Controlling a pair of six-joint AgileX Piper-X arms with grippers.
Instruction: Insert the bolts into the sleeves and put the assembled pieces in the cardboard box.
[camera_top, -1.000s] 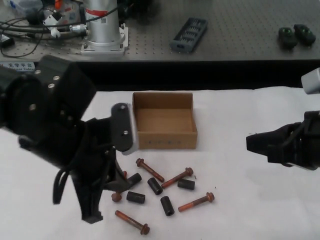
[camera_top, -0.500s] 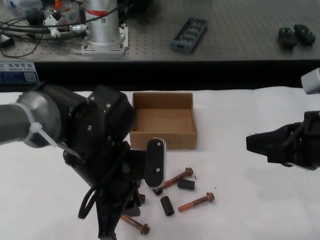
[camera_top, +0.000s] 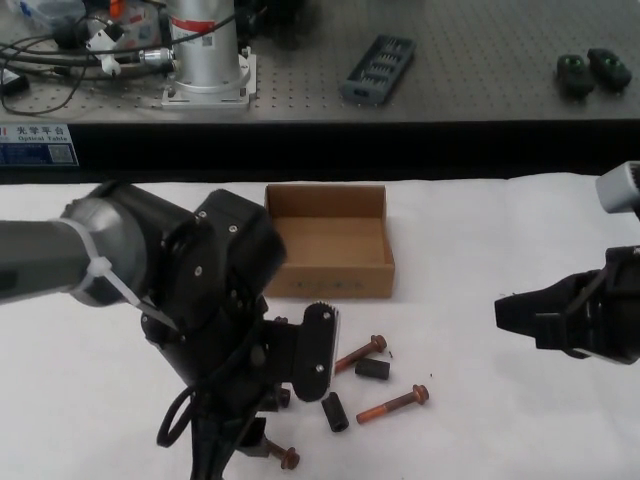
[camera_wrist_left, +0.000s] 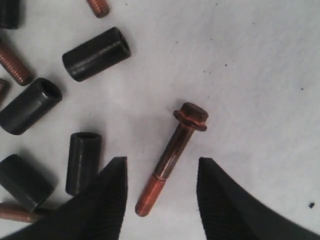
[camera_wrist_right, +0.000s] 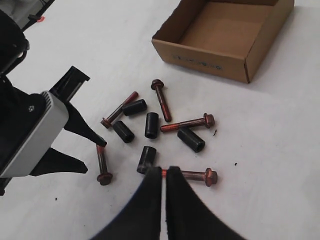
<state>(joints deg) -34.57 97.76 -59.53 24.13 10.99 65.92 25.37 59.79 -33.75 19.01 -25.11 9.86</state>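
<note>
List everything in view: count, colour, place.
bolts: 5, copper-red, loose on the cloth, near side of the box
sleeves: 5, black, mixed among the bolts
cardboard box: 1, brown, empty, behind the pile
cloth: 1, white, under the parts and box
metal post: 1, silver, far behind the cloth
left gripper: 1, black, open, straddling one bolt
right gripper: 1, black, shut, apart from the pile, on the right
</note>
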